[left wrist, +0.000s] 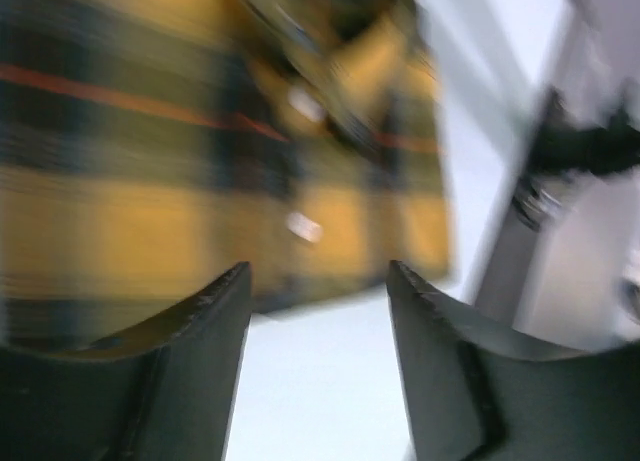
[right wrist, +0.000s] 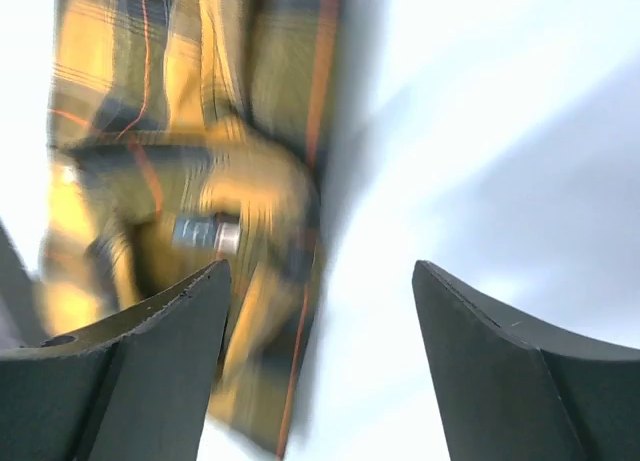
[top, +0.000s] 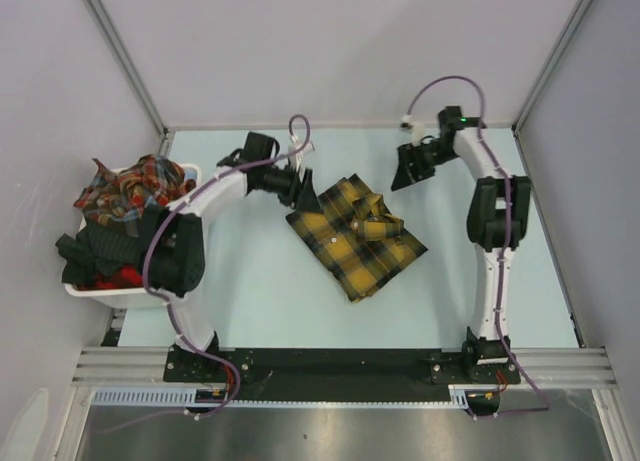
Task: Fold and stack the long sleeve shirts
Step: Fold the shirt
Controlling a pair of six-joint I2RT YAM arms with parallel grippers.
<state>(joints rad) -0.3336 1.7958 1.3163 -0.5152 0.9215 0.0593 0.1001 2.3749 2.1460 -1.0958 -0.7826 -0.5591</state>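
A mustard-yellow plaid shirt [top: 357,234] lies folded into a slanted rectangle on the table's middle, collar at its upper right. It shows blurred in the left wrist view [left wrist: 200,161] and the right wrist view [right wrist: 190,181]. My left gripper [top: 305,193] is open and empty at the shirt's upper left corner, its fingertips [left wrist: 225,301] over the cloth just inside its edge. My right gripper [top: 405,173] is open and empty above the table, to the upper right of the collar. Red-toned plaid shirts [top: 135,186] lie heaped in a bin at the left.
A white bin [top: 85,291] at the table's left edge holds the shirt heap with dark and red cloth on top. Grey walls and metal frame posts close in the table at the back and sides. Purple cables loop off both arms.
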